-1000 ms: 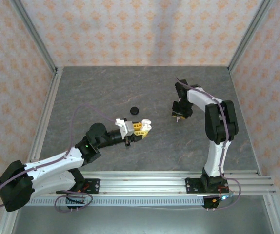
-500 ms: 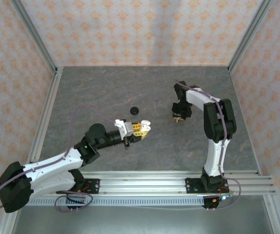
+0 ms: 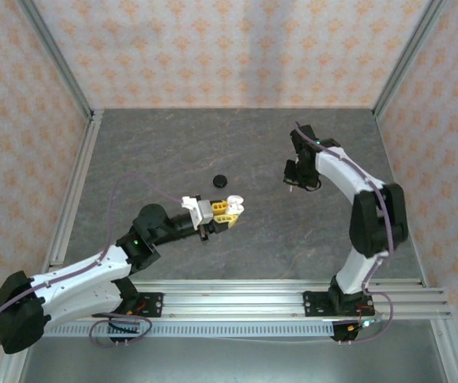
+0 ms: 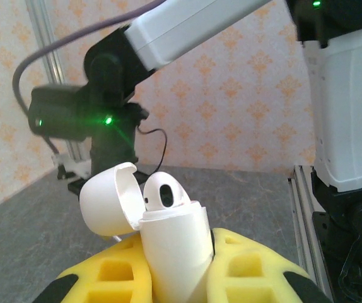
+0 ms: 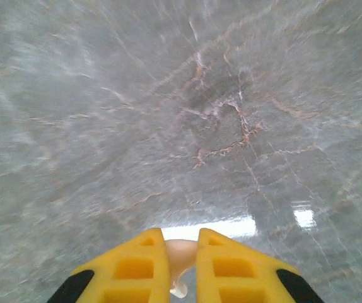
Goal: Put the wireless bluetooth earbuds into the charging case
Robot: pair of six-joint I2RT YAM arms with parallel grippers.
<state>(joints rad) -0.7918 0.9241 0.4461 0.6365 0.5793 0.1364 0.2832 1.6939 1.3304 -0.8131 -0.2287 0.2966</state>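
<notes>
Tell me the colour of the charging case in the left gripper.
The charging case is white, clearest in the left wrist view.

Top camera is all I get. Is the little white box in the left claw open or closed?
Observer: Open. In the left wrist view the white case, pinched in the left gripper, has its lid flipped back.
Operator: Is anything inside it?
Observer: Yes, one white earbud sits in it, top poking out.
Operator: And the right claw?
Observer: The right wrist view shows the right gripper shut on a second earbud, above the table.
</notes>
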